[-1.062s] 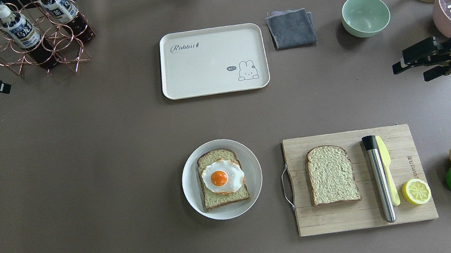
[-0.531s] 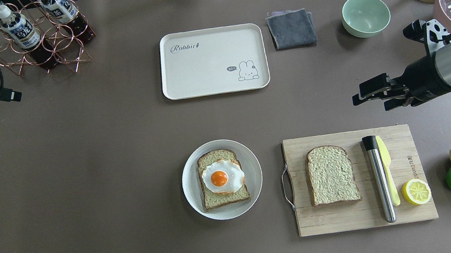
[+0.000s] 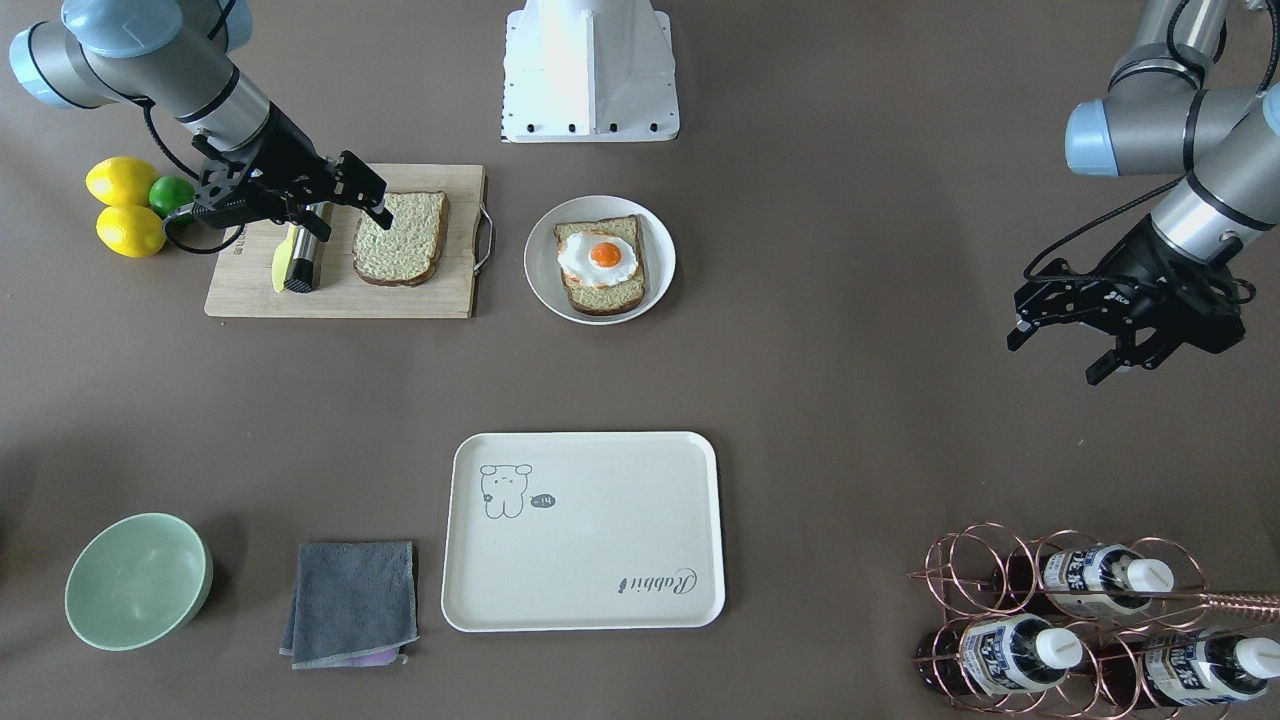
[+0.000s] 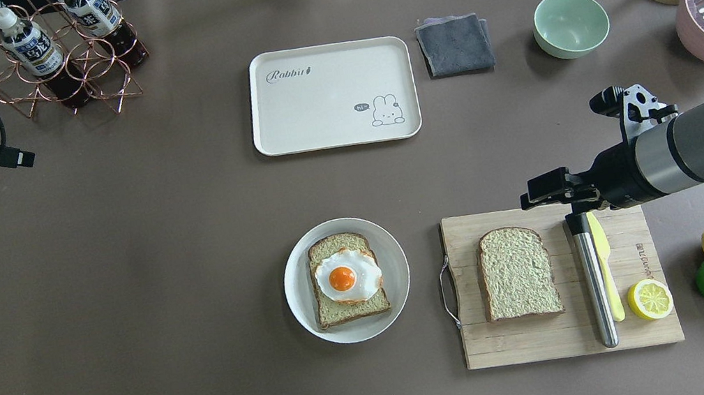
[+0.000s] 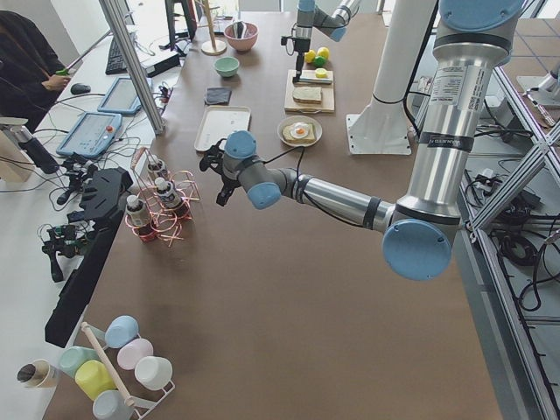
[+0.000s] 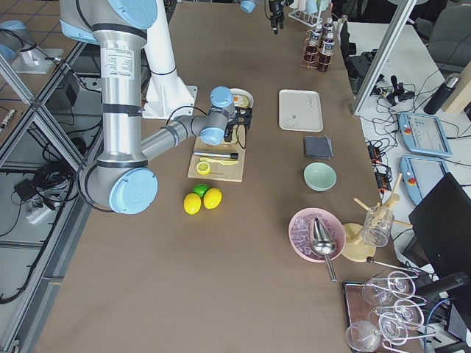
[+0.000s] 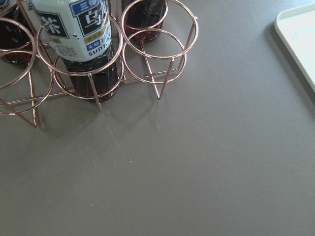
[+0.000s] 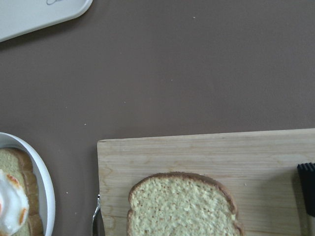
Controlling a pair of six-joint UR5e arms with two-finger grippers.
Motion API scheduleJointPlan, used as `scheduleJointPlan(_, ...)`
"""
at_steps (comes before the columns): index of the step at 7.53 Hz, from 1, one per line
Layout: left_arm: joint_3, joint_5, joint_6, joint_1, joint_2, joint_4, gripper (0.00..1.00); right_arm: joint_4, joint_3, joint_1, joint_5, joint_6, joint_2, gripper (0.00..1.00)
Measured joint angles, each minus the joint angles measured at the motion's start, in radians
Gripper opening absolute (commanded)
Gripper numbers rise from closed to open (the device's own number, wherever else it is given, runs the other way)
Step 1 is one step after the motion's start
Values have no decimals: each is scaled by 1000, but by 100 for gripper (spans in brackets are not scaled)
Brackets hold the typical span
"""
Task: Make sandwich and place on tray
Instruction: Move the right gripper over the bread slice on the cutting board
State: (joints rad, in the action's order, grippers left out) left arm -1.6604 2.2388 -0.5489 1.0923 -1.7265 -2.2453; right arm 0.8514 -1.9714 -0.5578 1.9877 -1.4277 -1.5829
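Brown table (image 4: 127,296) spreads under everything. On the robot's right, near its base, lies the wooden cutting board (image 4: 523,340). The cream tray (image 4: 322,100) sits well apart toward the far side and bears no part of the sandwich yet. Just beside the board's handle end is the round white plate (image 4: 295,284). The sandwich is in two parts. The lower slice (image 4: 352,312) lies flat on the plate with the egg (image 4: 347,276) on top of it. The loose slice (image 4: 518,272) lies flat on the board, its long axis running toward and away from the robot and its domed end pointing away. The right gripper (image 3: 375,203) hangs raised above the board with jaws apart, holding nothing and clear of the bread. The overhead view sets it over the board's far edge, while the front-facing view sets it over the slice's robot-side corner. I judge that the slice lies below it and slightly to the robot's left, but how far along the slice's length I cannot tell. The left gripper (image 3: 1055,355), also spread and empty, hovers near the bottle rack (image 4: 56,68), well apart from both slices. The right arm is therefore far the nearer, and the coming move looks like a descent onto the loose slice, gripping across its narrower width.
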Motion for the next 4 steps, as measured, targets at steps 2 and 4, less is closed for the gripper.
scheduleJointPlan(2, 0, 0, 0, 0, 4, 0, 98, 0, 1, 38, -12, -1, -12, 79)
scheduleJointPlan(4, 2, -1, 0, 0, 6, 0, 98, 0, 3, 60, -16, 5, -30, 79)
